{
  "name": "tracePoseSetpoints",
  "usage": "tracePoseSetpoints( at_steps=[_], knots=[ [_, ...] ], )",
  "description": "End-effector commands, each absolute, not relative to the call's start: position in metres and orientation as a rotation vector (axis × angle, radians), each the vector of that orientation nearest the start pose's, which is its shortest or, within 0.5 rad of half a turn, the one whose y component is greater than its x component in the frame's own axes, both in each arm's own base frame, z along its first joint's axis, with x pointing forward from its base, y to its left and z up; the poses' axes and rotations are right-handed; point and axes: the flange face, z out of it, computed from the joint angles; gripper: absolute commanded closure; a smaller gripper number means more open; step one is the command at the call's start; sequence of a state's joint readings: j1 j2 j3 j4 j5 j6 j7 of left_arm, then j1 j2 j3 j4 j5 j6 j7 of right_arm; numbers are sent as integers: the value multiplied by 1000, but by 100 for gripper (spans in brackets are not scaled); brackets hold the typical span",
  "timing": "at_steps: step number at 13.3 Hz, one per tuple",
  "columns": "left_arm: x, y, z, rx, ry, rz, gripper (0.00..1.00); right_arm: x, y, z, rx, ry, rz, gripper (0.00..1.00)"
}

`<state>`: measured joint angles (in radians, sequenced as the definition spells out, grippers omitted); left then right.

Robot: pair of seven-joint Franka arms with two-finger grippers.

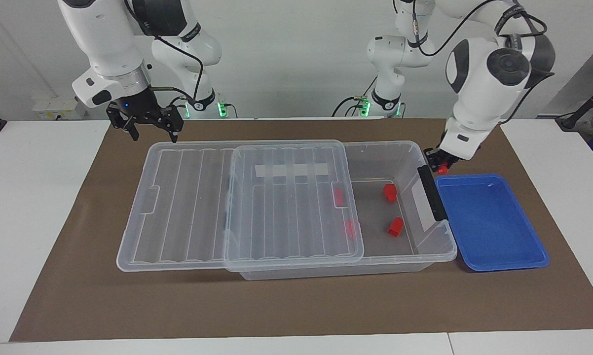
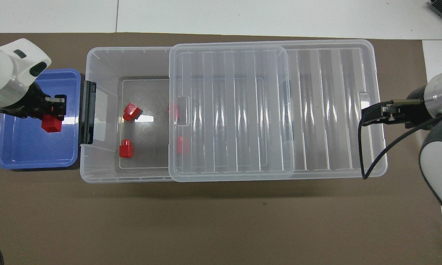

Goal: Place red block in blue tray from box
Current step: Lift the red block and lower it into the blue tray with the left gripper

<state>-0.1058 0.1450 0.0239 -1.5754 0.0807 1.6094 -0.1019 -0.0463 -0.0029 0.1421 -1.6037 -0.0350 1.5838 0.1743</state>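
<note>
Box (image 1: 400,153) sits mid-table; its lid (image 1: 291,197) is slid toward the right arm's end. Tray (image 1: 489,222) lies just beside the box, at 3 o'clock in facing view (9 in overhead). Two blocks (image 1: 389,192) (image 1: 395,227) lie in the box's uncovered part.
</note>
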Motion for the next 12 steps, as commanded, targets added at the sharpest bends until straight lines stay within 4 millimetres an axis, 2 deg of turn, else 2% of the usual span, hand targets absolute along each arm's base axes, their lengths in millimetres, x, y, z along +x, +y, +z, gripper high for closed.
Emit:
tracePoseSetpoints(
  at_steps=[1,2,3,6,8,9,10,11,12],
  knots=[
    [597,26,537,-3078,154,117,100,548,46,613,-3174,162,-3,0],
    [595,55,533,-3077,201,59,100,548,45,613,-3175,159,-3,0],
    [596,75,519,-3068,261,3,100,549,45,612,-3173,159,0,0],
    [598,83,469,-3045,333,-110,100,549,44,611,-3173,164,0,0],
    [595,98,437,-3033,317,-174,100,550,36,610,-3171,188,-2,0],
    [594,107,418,-3029,339,-174,100,553,34,610,-3166,189,-47,16],
    [596,116,401,-3023,357,-187,100,554,28,603,-3164,202,-64,41],
    [601,117,389,-3012,377,-212,100,556,10,591,-3164,213,-67,75],
    [605,120,379,-3004,395,-234,100,558,1,581,-3166,166,-85,100]
  ],
)
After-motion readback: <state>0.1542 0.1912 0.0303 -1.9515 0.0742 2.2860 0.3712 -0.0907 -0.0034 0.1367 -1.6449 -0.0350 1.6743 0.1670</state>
